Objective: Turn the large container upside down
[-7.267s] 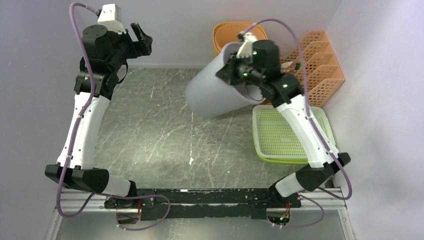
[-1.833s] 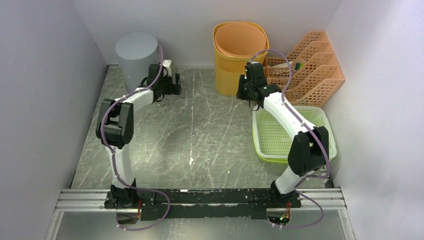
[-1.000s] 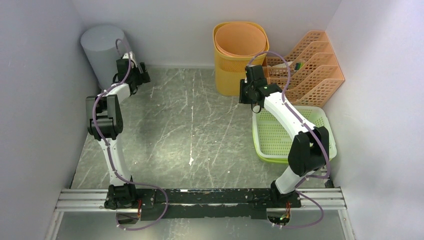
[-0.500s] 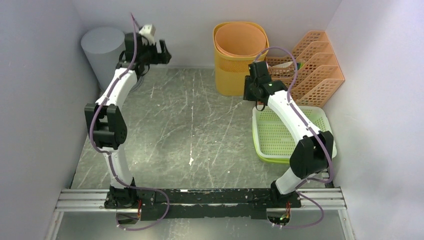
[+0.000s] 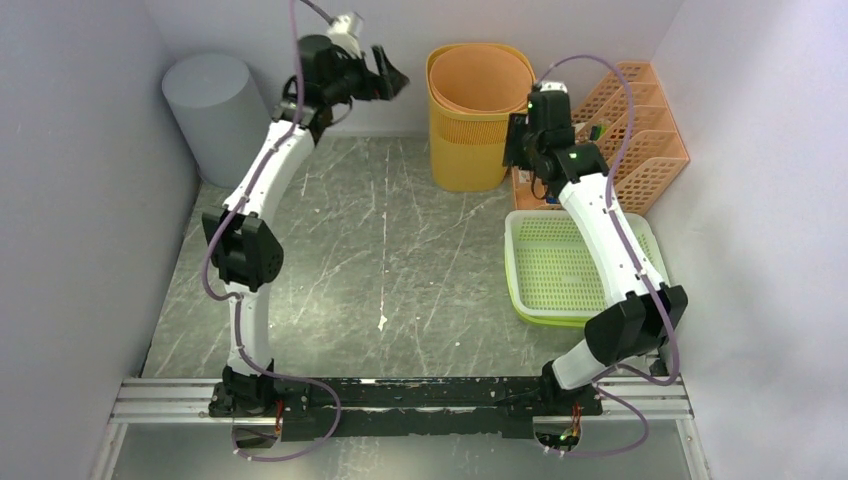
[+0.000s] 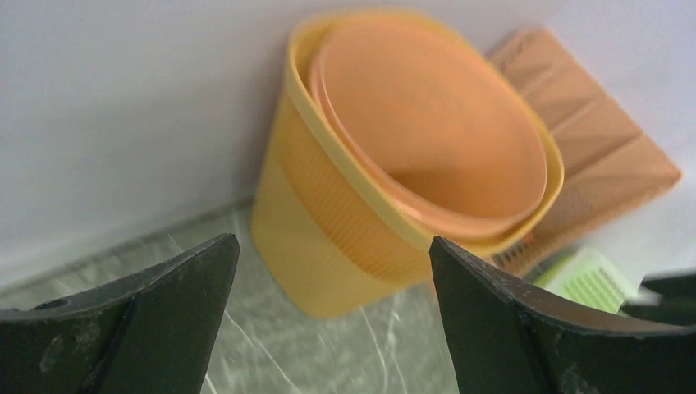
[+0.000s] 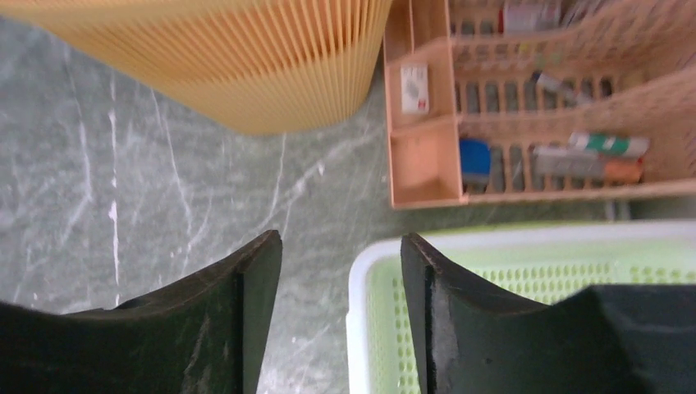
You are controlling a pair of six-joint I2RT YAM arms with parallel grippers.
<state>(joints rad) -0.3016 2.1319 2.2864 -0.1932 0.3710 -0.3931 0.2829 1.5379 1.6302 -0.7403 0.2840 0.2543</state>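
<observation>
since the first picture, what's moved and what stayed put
The grey container, held tilted in the air by the right gripper, now stands closed end up in the far-left corner, released. The left gripper moved it there, then rose and swung toward the yellow basket, open. Basket, green tray and orange organizer stayed put.

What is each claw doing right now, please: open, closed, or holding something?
Left claw: open, holding nothing.
Right claw: open, holding nothing.
</observation>
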